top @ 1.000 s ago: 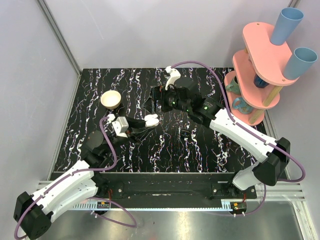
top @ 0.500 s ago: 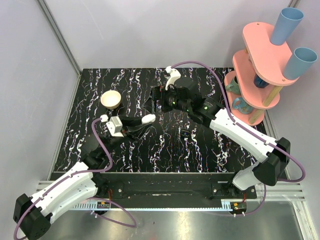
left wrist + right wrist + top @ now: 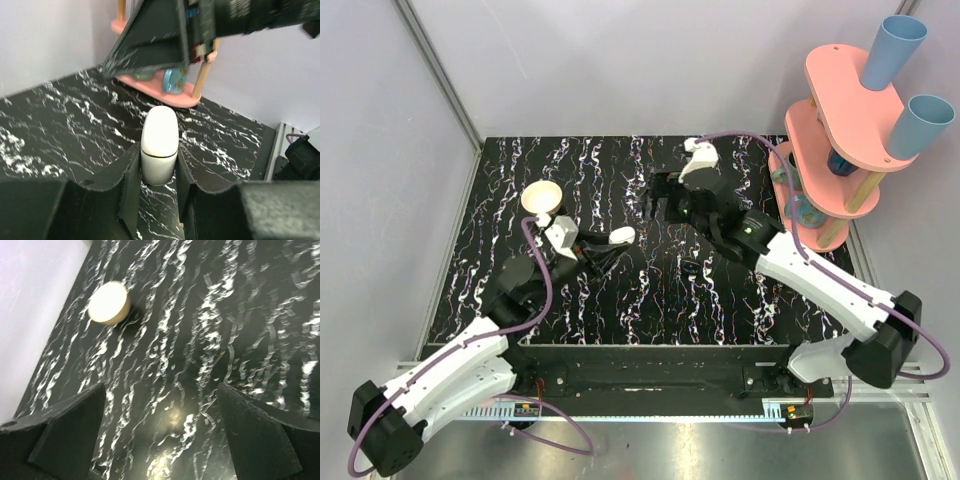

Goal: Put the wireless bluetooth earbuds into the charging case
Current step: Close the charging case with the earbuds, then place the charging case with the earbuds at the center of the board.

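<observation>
Left pincer (image 3: 158,155) clamped on white rounded piece (image 3: 159,131) with a thin seam line, mid-frame. Right pincer (image 3: 161,429) wide apart over counter (image 3: 720,310). Round cream object (image 3: 542,197) lies upper left.

No text, label, brand, number or sign can be read in any of the three views; nothing legible is shown on any surface.

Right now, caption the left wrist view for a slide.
Left fingers shut on a glossy white seamed capsule; marbled table and pink rack behind.
</observation>
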Available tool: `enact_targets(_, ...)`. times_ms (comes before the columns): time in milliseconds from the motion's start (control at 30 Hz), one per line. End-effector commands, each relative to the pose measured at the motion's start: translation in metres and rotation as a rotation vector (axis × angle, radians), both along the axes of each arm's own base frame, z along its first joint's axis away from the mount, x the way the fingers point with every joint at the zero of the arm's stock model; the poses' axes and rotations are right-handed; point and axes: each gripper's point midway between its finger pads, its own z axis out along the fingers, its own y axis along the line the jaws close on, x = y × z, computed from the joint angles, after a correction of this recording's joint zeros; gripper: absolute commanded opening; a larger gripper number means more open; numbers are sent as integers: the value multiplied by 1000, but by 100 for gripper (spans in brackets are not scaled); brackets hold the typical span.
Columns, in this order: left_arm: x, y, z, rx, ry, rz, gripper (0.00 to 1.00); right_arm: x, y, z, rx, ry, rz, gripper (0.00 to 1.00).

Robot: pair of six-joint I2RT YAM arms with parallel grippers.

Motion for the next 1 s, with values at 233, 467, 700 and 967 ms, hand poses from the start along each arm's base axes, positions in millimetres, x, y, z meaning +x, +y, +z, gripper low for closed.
enact_targets(233,6,-25,-47,-54,401,-66,0,8,-88,17,-17,-132,-334,100)
enact_targets(467,22,-18,-79,-36,575,-53,5,-1,-97,-7,-23,-93,-334,100)
enact_targets(700,33,-33,-106,-73,734,-139,0,-5,-85,-19,1,-42,-284,100)
enact_targets(967,44,-41,-143,-68,852,-138,0,-1,-68,-23,10,-11,-236,100)
